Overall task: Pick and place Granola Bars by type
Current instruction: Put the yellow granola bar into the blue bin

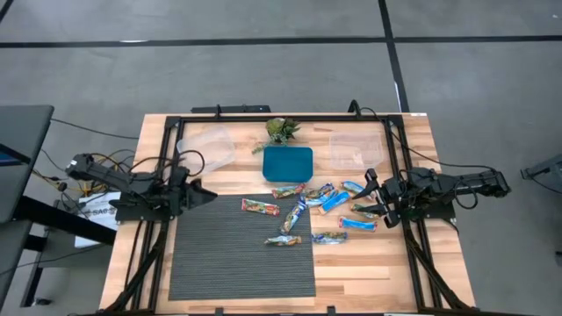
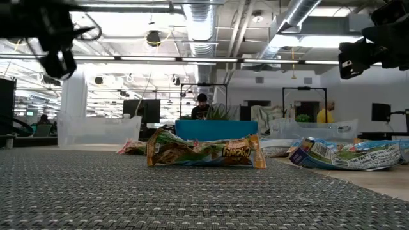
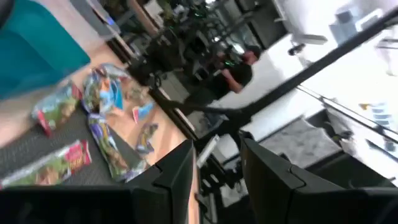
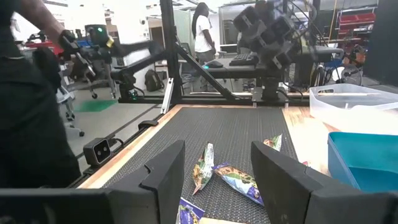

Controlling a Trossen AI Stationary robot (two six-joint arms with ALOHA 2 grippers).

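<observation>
From above: Granola Bars (image 1: 309, 213) scattered; wrist views alone show left pincer (image 3: 216, 163), right pincer (image 4: 217, 163) apart, empty.

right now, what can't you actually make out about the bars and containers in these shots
- Granola bars: wrapper print too small to read in the high view; the cluster overlaps, so an exact count is unsure.
- Left wrist view: motion blur smears the bars.
- Low view: the front bar hides the teal bin's base and bars behind.
- Clear containers: contents too faint to tell from above.
</observation>
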